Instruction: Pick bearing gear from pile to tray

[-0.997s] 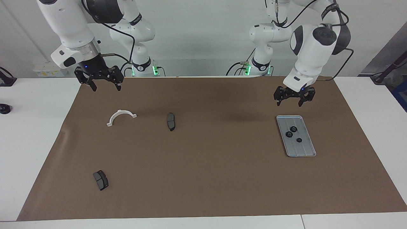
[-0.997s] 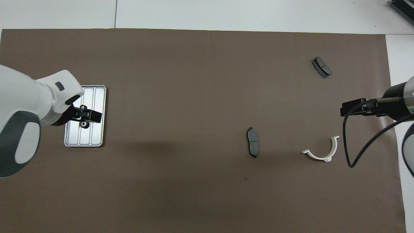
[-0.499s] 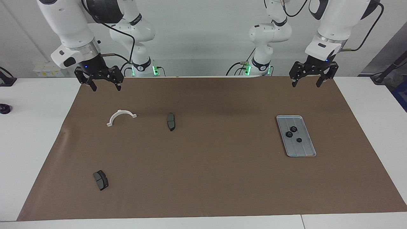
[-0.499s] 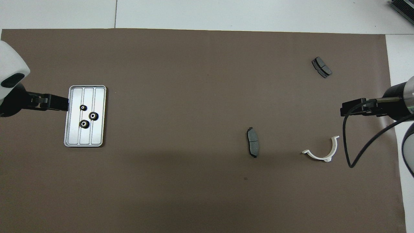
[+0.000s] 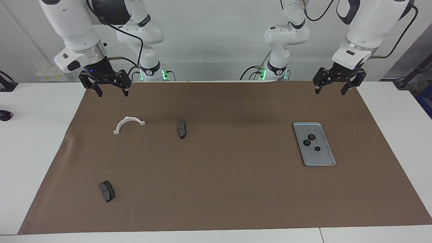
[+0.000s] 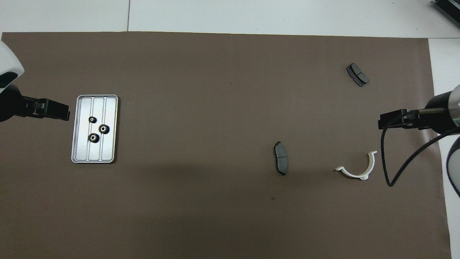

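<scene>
Facing view: a flat rectangular silver-grey metal tray (image 5: 314, 144) with rounded corners, low rim and lengthwise ridges lies on a brown paper mat (image 5: 222, 189) toward the left arm's end of the table; three small black round gears (image 5: 311, 140) rest inside it, two close together and the third a little farther from the robots. The left gripper (image 5: 332, 89), black, two-fingered, hangs raised over the mat's edge nearest the robots, fingers spread apart and holding nothing. The right gripper (image 5: 111, 91), likewise black, hangs over the mat's corner at the right arm's end, fingers spread, holding nothing; this arm waits. A white half-ring plastic bracket (image 5: 128, 124) lies on the mat near the right gripper, with a dark grey curved brake pad (image 5: 181, 129) beside it toward the table's middle. A second dark grey brake pad (image 5: 106, 191) lies well apart, farther from the robots, at the right arm's end. Overhead view: the tray (image 6: 107, 151) sits at the left arm's end with the three gears (image 6: 97, 128) inside, grouped in its middle part. The left gripper (image 6: 55, 110) shows just beside the tray's long side, clear of it. The right gripper (image 6: 393, 119) shows over the mat's edge at the right arm's end, between the bracket (image 6: 357, 169) and the second brake pad (image 6: 357, 75). The first brake pad (image 6: 281, 163) lies beside the bracket, toward the middle of the mat (image 6: 201, 201).
</scene>
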Controlling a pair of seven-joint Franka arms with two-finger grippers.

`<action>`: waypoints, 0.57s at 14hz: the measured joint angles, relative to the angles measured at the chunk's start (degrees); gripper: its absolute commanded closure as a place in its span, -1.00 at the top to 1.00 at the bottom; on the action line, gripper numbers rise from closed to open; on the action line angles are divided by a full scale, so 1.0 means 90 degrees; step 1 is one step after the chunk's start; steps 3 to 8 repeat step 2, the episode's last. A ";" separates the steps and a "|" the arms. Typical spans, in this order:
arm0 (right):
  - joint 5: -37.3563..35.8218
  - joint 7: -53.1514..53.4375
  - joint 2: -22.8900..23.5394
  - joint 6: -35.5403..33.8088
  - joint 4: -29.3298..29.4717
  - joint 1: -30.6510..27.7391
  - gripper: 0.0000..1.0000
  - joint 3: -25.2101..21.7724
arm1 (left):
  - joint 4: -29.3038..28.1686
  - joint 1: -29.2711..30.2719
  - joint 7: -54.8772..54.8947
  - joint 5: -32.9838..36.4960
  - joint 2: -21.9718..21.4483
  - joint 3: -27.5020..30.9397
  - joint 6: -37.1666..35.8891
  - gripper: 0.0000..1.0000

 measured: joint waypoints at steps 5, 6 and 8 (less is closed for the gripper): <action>0.0000 0.0000 0.0000 0.0000 0.0000 0.0000 1.00 0.0000 | 0.0000 0.0001 0.0001 -0.0002 0.0000 0.0000 0.0001 1.00; 0.0000 0.0000 0.0000 0.0000 0.0000 0.0000 1.00 0.0000 | 0.0000 0.0001 0.0001 -0.0002 0.0000 0.0000 0.0001 1.00; 0.0000 0.0000 0.0000 0.0000 0.0000 0.0000 1.00 0.0000 | 0.0000 0.0001 0.0001 -0.0002 0.0000 0.0000 0.0001 1.00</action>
